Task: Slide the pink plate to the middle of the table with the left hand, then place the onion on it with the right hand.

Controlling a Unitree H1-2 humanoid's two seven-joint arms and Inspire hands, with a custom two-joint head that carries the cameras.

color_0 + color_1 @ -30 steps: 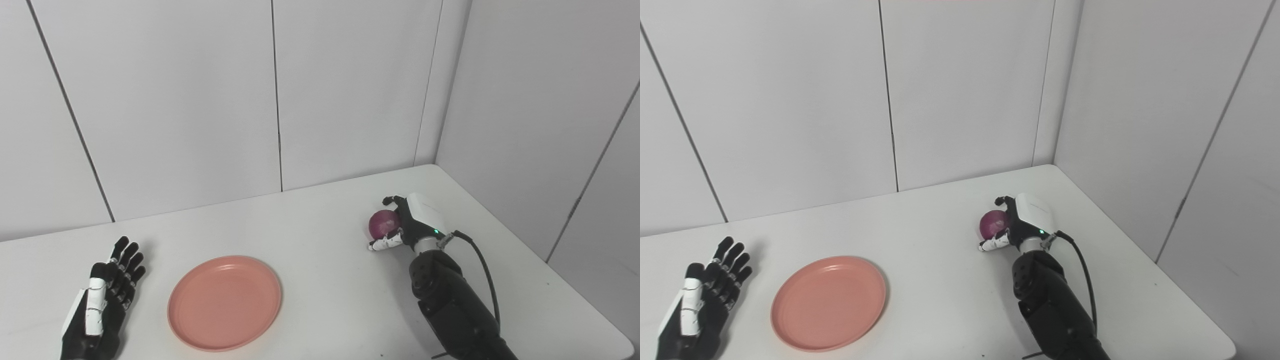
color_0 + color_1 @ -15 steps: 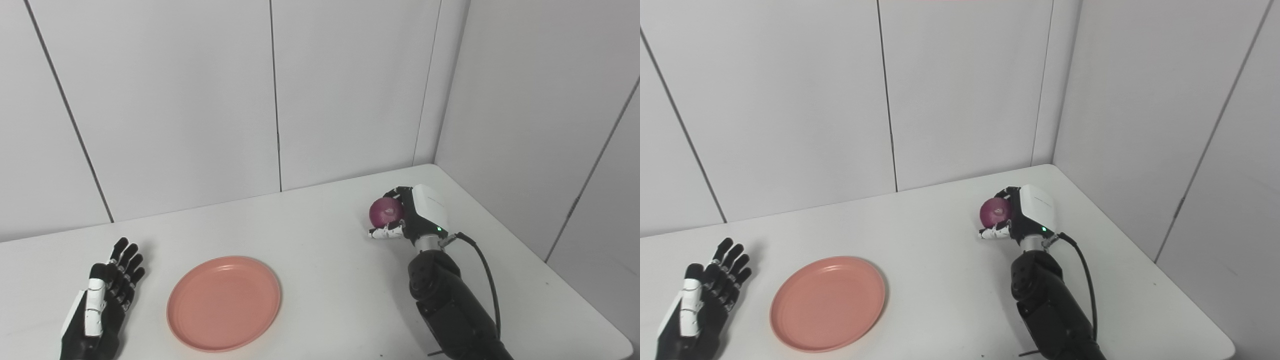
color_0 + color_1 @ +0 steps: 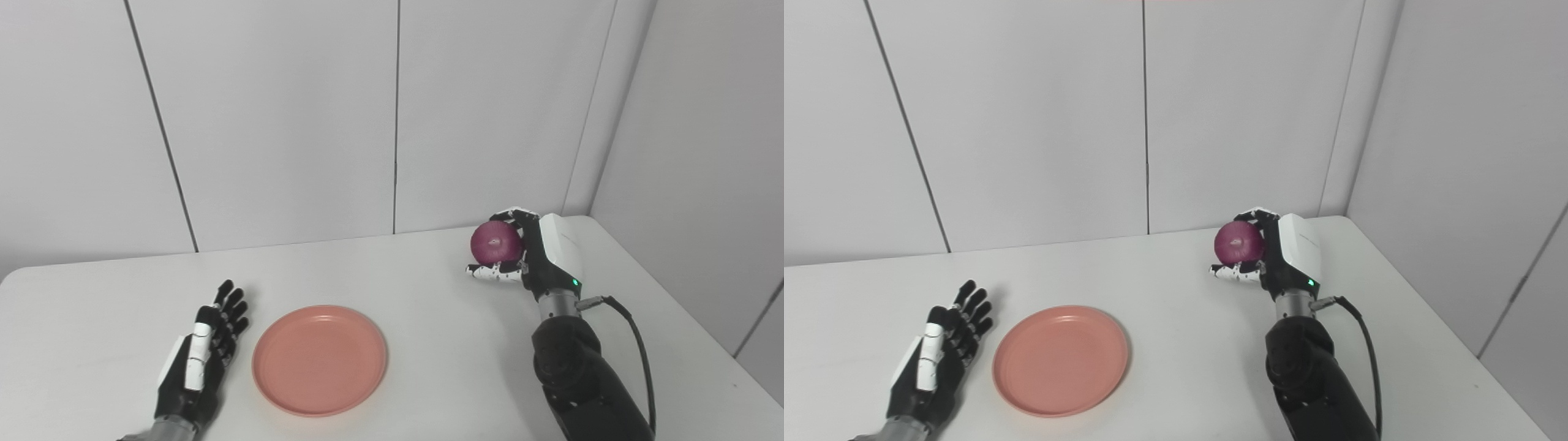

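A round pink plate lies flat on the white table, left of the middle and near the front. My left hand rests open on the table just left of the plate, fingers stretched out, apart from the rim. My right hand is shut on a purple-red onion and holds it above the table at the right rear. The onion sits between the fingers curled over its top and the thumb under it.
Grey wall panels close the table's back and right sides, meeting in a corner behind the right hand. A black cable loops from the right wrist along the forearm. The table's right edge runs close beside that arm.
The right hand has lifted the onion off the table and raised it. The camera has turned, shifting the whole picture rightward. The left hand has moved a little closer to the plate, which lies as before.
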